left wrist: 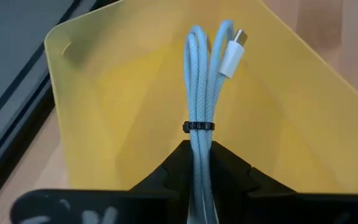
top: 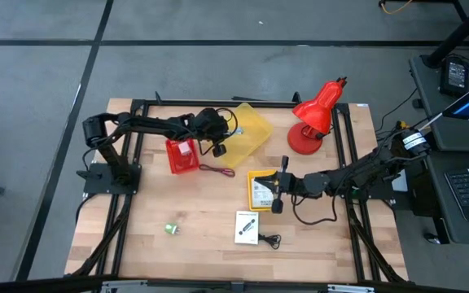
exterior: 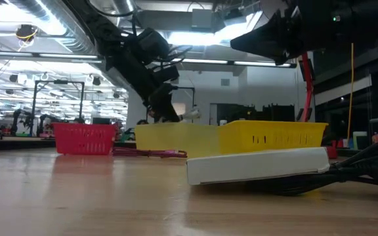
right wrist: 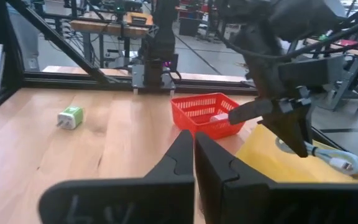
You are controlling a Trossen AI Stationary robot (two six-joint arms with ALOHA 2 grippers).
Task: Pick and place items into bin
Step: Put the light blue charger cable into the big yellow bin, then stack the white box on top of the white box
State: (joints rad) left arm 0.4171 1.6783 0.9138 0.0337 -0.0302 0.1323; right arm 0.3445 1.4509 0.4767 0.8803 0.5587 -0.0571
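Wooden desk (top: 210, 236) slats carry three bins, two yellow bins (top: 247, 134) and a red basket (top: 181, 156), with a red desk lamp (top: 316, 114) behind. Poised over one yellow bin, the left hand (top: 218, 148) is grasping a light blue coiled cable (left wrist: 204, 106), its long axis running straight out from between the fingers, white plug (left wrist: 234, 53) at the far end and a black tie (left wrist: 198, 126) round its middle. Directly beneath lies the bin's floor, so letting go looks like the next move. Nearer the front, the right hand (top: 278, 192) hovers clenched and empty above and behind a white card (top: 247, 227), a black cord (top: 269, 240) and a green charger (top: 171, 229).
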